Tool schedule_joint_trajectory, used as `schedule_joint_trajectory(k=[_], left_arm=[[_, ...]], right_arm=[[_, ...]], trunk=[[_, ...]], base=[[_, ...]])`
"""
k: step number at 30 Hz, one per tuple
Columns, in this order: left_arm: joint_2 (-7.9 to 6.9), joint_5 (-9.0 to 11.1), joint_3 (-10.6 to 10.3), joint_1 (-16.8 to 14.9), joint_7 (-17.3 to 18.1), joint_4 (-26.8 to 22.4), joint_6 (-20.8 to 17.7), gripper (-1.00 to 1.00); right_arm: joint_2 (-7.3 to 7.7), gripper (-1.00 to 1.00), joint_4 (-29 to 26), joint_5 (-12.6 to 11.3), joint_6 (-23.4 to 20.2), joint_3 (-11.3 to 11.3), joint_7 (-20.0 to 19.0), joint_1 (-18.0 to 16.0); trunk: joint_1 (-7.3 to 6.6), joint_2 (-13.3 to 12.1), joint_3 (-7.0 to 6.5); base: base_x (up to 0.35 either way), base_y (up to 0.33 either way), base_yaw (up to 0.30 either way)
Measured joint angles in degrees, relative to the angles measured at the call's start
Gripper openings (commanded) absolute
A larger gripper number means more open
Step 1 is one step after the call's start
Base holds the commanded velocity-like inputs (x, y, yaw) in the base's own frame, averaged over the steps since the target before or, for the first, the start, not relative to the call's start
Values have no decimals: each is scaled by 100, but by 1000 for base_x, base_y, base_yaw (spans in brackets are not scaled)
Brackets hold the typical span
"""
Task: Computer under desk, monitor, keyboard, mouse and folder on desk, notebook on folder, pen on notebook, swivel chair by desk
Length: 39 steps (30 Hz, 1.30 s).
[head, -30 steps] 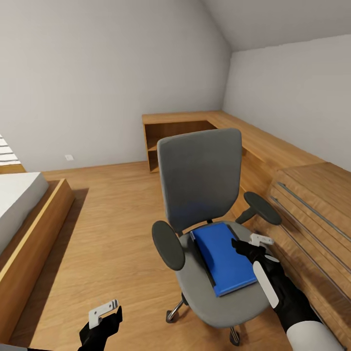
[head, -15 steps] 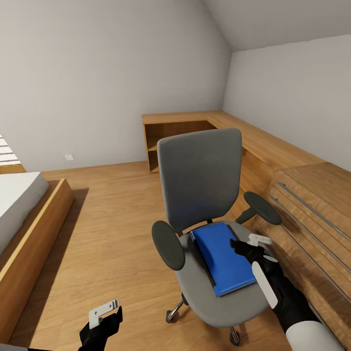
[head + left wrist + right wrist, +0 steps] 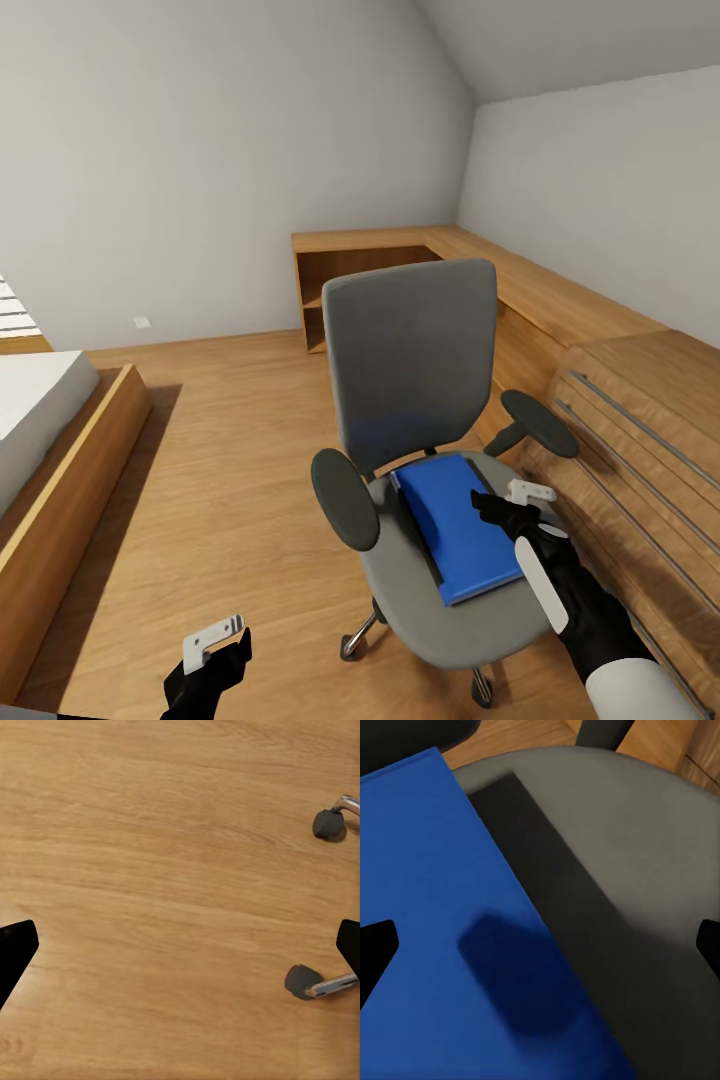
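Note:
The grey swivel chair (image 3: 410, 350) stands mid-floor with its seat toward me. On the seat lies the blue folder (image 3: 462, 528), also close up in the right wrist view (image 3: 435, 907). A dark grey flat strip (image 3: 562, 922) shows along the folder's edge; I cannot tell whether it is the notebook. My right gripper (image 3: 508, 498) hovers open just above the folder's right edge, its fingers spread wide (image 3: 540, 945). My left gripper (image 3: 215, 645) hangs open low over the floor (image 3: 180, 952), left of the chair's castors (image 3: 328, 823). Computer, monitor, keyboard, mouse and pen are out of view.
A light-wood dresser (image 3: 640, 450) with long bar handles stands tight against the chair's right side. The wooden desk runs along the far walls. A bed (image 3: 40, 420) lies at the left. Bare wood floor (image 3: 220, 450) stretches between bed and chair.
My right gripper has edged slightly left over the folder's right edge. The left gripper and the chair have stayed where they were.

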<state>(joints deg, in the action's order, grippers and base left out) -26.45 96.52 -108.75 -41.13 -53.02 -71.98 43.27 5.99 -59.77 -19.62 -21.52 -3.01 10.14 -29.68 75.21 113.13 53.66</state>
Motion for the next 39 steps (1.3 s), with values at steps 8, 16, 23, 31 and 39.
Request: schedule_joint_trajectory(k=[8, 16, 23, 31, 39], left_arm=[[0, 3, -7, 0, 9, 0, 0, 100], [0, 1, -6, 0, 8, 0, 0, 100], [0, 0, -8, 0, 7, 0, 0, 100], [1, 5, -9, 0, 7, 0, 0, 100], [7, 8, -9, 0, 7, 0, 0, 100]], right_arm=[[-9, 100, -5, 169, 2, -110, 34, 0], [-27, 100, -2, 326, 0, -186, 52, 0], [-34, 100, 0, 347, 0, -205, 51, 0], [-35, 100, 3, 351, -7, -217, 46, 0], [-35, 100, 5, 352, -9, -219, 46, 0]], trunk=[[0, 0, 0], [0, 0, 0], [0, 0, 0], [0, 0, 0], [0, 0, 0]], base=[[0, 0, 0], [0, 0, 0], [0, 0, 0], [0, 0, 0], [0, 0, 0]])
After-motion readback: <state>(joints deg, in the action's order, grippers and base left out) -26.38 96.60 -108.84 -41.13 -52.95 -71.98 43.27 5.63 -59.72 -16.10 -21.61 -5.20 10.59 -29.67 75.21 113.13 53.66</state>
